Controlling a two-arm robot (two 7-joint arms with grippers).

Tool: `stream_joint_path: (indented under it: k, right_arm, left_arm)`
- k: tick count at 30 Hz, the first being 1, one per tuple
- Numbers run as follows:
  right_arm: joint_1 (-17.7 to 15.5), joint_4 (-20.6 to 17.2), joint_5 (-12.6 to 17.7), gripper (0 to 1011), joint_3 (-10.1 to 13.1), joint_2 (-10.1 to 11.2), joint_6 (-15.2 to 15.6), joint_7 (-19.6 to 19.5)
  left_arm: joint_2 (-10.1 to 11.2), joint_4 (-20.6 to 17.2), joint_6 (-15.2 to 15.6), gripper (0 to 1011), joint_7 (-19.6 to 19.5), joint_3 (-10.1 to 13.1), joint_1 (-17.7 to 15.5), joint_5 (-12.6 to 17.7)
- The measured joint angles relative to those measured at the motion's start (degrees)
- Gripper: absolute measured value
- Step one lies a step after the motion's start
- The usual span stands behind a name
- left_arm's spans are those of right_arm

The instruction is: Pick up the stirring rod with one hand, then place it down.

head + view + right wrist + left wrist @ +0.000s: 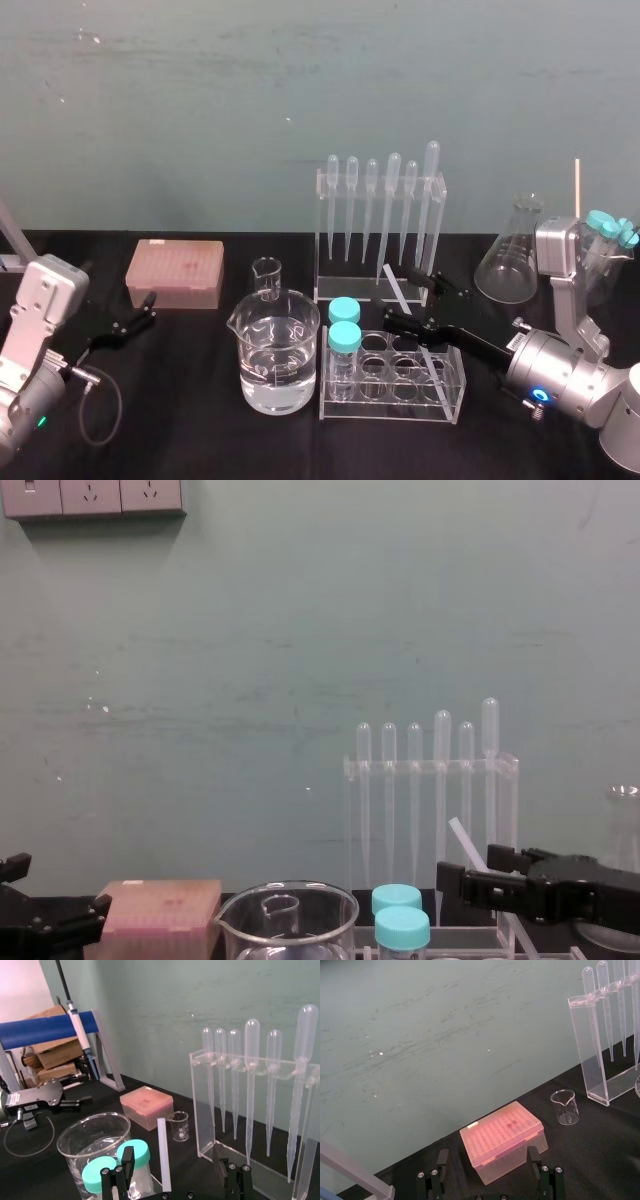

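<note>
White, translucent, one stirring rod (393,284) leans in the tube rack (390,412) near two capped tubes (343,340), between the right gripper's (172,1160) wide-spread fingers (126,1160). Six pipettes (393,200) hang behind. The left gripper (148,312) sits parked, also spread wide.

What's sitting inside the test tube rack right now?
Two teal-capped tubes stand in the left holes of the rack; the stirring rod leans out of a right-side hole. The right claw, open around the rod, covers part of the back row. The left claw rests far left.
</note>
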Motion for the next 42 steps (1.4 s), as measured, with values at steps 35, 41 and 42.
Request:
stream_joint_path:
  k: [35,41,42]
  right_arm:
    - [-0.04,0.15,-0.45,607,0.25,-0.17,0.61,-0.58]
    - [-0.04,0.14,-0.45,448,0.25,-0.16,0.58,-0.58]
    - [-0.04,0.14,-0.45,378,0.25,-0.16,0.58,-0.57]
  left_arm:
    - [0.00,0.00,0.00,1000,0.00,0.00,0.00,0.00]
    - [0.00,0.00,0.00,1000,0.00,0.00,0.00,0.00]
    - [0.00,0.00,0.00,1000,0.00,0.00,0.00,0.00]
